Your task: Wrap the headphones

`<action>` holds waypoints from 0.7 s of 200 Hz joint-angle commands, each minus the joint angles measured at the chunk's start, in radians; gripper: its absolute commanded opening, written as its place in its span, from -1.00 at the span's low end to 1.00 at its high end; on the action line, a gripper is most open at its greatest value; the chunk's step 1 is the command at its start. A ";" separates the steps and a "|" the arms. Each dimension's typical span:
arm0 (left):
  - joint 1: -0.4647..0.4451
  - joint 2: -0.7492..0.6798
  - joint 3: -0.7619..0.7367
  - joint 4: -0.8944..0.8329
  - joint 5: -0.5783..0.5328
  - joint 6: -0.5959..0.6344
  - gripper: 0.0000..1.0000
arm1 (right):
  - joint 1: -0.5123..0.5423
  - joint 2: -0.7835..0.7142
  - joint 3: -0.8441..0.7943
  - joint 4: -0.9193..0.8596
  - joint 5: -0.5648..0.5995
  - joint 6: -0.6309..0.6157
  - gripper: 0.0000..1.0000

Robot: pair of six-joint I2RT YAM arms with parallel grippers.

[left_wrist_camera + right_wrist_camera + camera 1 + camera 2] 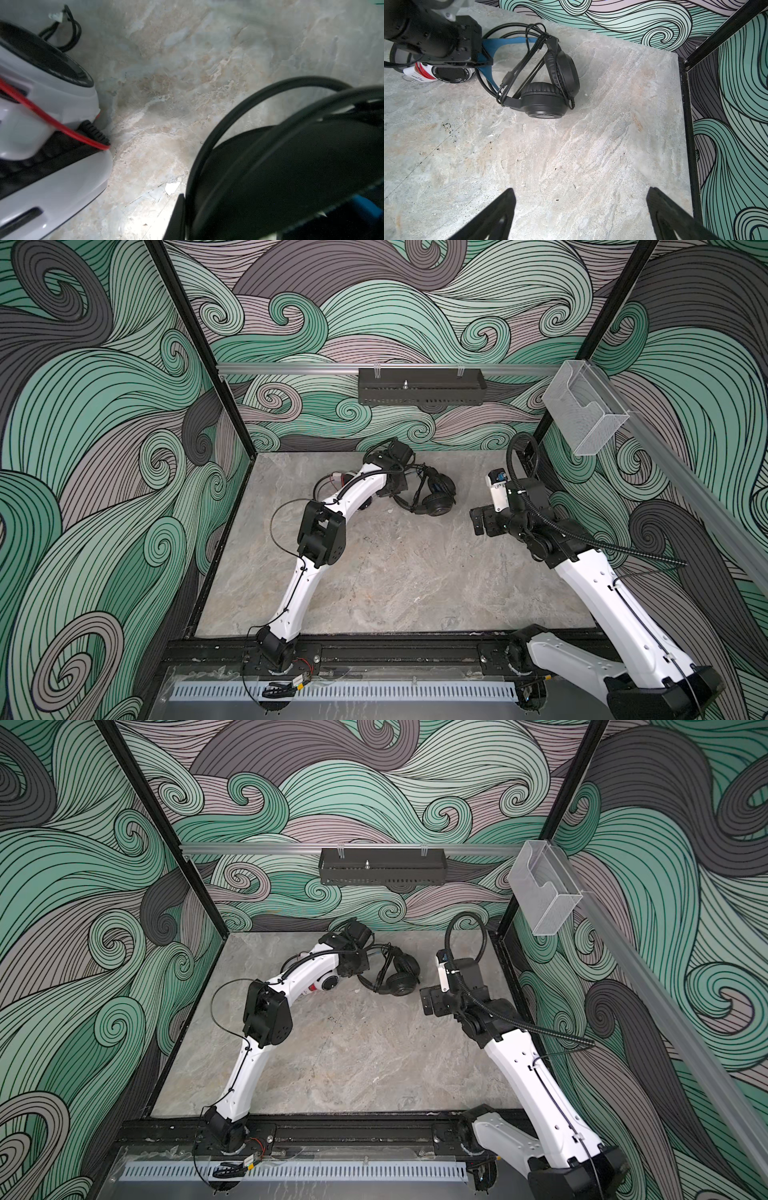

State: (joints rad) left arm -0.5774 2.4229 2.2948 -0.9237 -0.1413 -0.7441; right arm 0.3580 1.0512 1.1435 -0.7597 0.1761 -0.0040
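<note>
The black headphones [434, 499] lie at the back of the table in both top views [397, 981]. Their cups are folded together and the black cable [517, 76] is looped across the band. My left gripper [485, 60] is shut on their blue inner headband [488, 74]; one of its fingers [179, 216] presses against the black band. The white headphones [328, 982] lie under my left arm, mostly hidden; a black-centred cup [450, 75] and the red cable [52, 122] show. My right gripper [581, 193] hangs open and empty over bare table, right of the black headphones [548, 91].
A black perforated tray [419, 391] hangs on the back rail. A silver-white metal mesh box [586, 414] sits on the right rail. A black frame post [689, 124] borders the table close to my right gripper. The stone tabletop [395, 572] stretches forward to the arm bases.
</note>
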 commanded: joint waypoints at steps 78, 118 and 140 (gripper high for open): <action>0.022 0.051 0.032 0.054 0.081 -0.089 -0.26 | 0.012 -0.002 0.027 0.014 -0.033 0.015 0.99; 0.019 -0.036 0.029 0.014 0.080 -0.035 0.23 | 0.013 0.000 0.041 0.035 -0.061 0.017 0.98; 0.008 -0.102 0.025 -0.061 0.118 -0.015 0.45 | 0.012 -0.020 0.021 0.080 -0.064 0.023 0.98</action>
State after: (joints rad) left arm -0.5575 2.4596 2.2948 -0.9035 -0.0586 -0.7906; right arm 0.3664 1.0512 1.1534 -0.7387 0.1295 0.0013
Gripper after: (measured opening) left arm 0.681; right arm 0.993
